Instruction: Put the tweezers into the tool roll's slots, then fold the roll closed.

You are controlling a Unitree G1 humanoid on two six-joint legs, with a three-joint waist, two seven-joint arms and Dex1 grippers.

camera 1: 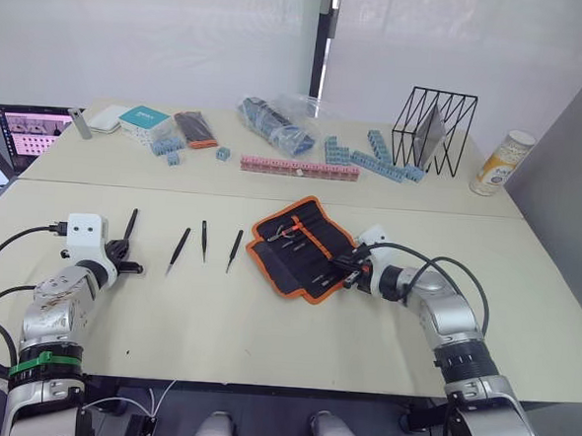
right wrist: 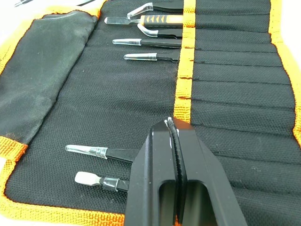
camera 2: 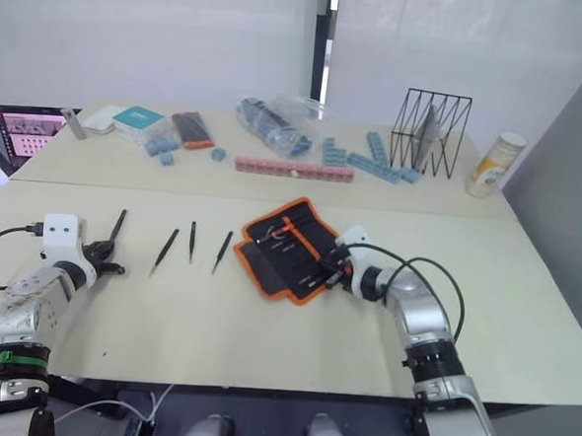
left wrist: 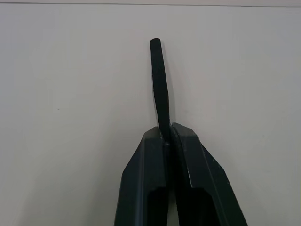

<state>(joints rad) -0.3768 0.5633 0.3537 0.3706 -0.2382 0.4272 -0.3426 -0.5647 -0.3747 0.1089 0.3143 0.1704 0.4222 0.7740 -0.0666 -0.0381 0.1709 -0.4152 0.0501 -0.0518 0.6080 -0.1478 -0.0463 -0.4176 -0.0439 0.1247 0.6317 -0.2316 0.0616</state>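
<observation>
Only the left jaws clamp tweezers lengthwise: right gripper (right wrist: 173,129) over the tool roll (camera 1: 302,245), left gripper (left wrist: 165,134) apart.

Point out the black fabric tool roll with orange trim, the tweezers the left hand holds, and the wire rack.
Black fabric tool roll (camera 1: 290,260): left eye view, bare inner fabric.
Slim black tweezers (left wrist: 160,84): left wrist view, mid-shaft.
Black wire rack (camera 1: 433,130): left eye view, frame.

The left gripper (camera 1: 123,250), fingers pressed together, pinches a slim black pointed tweezer (left wrist: 160,84) pointing toward 12 o'clock. The right gripper (camera 1: 348,264), fingers clamped, points toward 9 o'clock, its forearm bent back toward 5 o'clock.
</observation>
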